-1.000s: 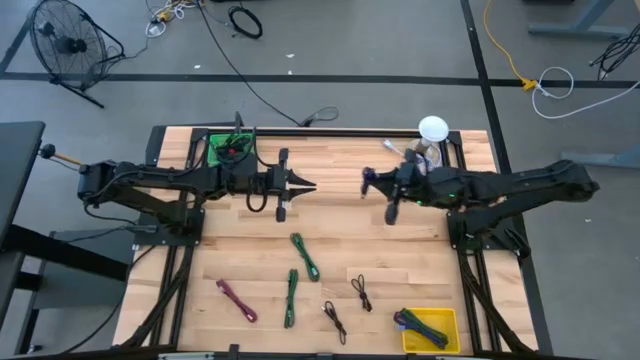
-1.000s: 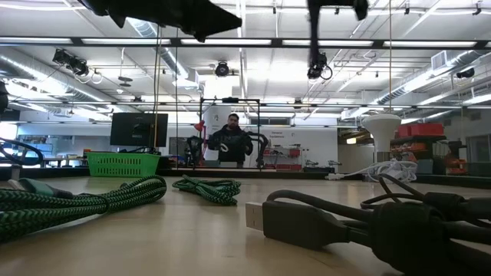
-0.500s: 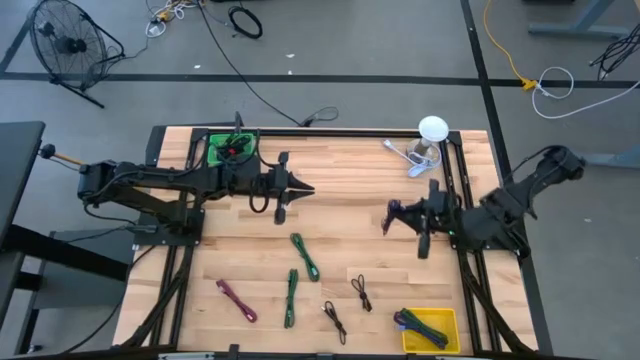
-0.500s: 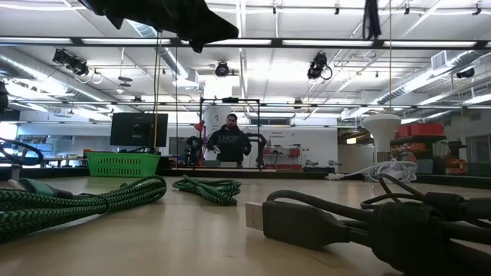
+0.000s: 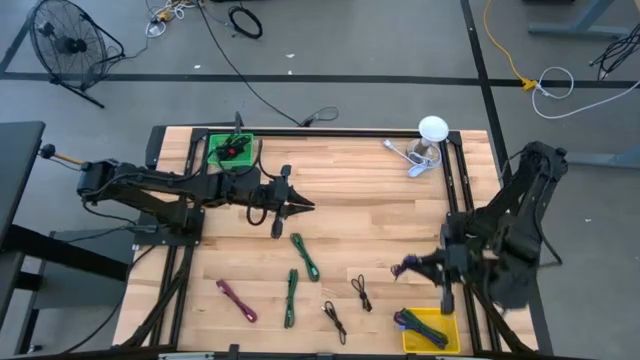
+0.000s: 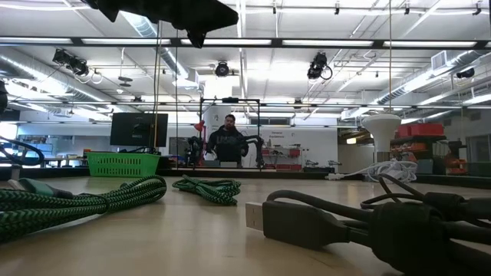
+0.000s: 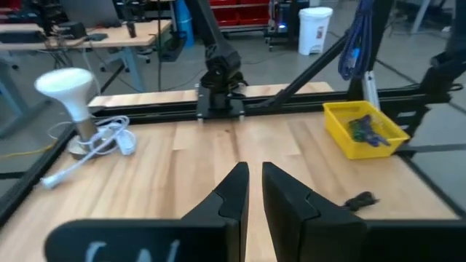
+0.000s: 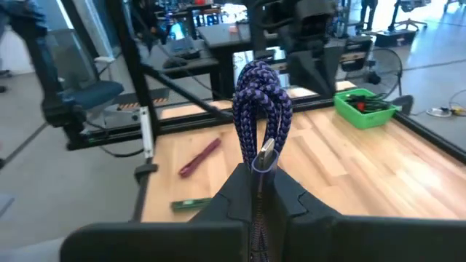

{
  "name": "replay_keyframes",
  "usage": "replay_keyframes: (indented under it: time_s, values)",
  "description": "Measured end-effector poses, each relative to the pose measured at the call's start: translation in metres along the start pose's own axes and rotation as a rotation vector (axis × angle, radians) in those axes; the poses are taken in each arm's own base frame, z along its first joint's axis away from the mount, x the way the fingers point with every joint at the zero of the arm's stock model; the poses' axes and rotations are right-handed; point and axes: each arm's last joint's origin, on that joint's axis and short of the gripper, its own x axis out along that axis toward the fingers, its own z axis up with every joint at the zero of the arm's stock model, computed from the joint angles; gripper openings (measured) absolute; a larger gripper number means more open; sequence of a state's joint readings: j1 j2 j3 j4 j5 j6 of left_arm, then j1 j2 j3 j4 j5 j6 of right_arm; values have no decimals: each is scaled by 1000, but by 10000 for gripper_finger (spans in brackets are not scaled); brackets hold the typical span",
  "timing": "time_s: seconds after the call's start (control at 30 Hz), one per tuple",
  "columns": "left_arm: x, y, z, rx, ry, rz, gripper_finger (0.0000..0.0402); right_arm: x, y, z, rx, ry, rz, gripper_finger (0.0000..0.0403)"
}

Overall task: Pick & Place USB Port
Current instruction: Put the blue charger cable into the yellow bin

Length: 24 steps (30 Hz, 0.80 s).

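Note:
My right gripper (image 5: 407,267) hangs over the table's near right part, just on the far side of the yellow bin (image 5: 432,314), and is shut on a folded blue-purple braided USB cable (image 8: 261,102). The left wrist view shows the same cable (image 7: 354,47) hanging over the bin (image 7: 342,135), where other cables lie. My left gripper (image 5: 308,206) hovers above the table's middle and points toward the right edge. Its fingers (image 7: 234,191) stand close together with nothing between them. My right gripper pinches the bundled cable between its two fingers at the bundle's lower part (image 8: 258,169), beside a silver plug (image 8: 267,153). Several strands are caught together. The fingers lie about level, pointing toward the table's left. The loops reach out past the fingertips, clear of the table.
Two green cables (image 5: 305,255) (image 5: 291,297), a magenta one (image 5: 237,300) and two black ones (image 5: 361,292) (image 5: 334,320) lie on the near half. A green basket (image 5: 231,150) stands far left, a white lamp (image 5: 432,130) far right. A person stands beyond the table.
My right gripper has swung with the cable from the table's middle far part toward the near right corner, ending beside the yellow bin, and has stayed shut on the cable. My left gripper has shifted a little toward the near edge and rolled.

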<state>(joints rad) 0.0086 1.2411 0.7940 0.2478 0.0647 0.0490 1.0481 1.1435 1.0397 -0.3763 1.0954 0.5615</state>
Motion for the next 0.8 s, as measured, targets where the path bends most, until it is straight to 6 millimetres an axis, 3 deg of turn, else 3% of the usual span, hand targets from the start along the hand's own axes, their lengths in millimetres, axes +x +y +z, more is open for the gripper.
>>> replay_keyframes:
  time_s: [0.27,0.43,0.8]
  values:
    - [1,-14,1,-79,-1,1,46,-24,46,-24,-28,-36,28,9]
    - [0,-24,1,-98,-1,4,46,-35,65,-29,12,-40,62,9]
    - [-1,-42,1,-83,-1,8,46,-29,58,-68,158,264,59,9]
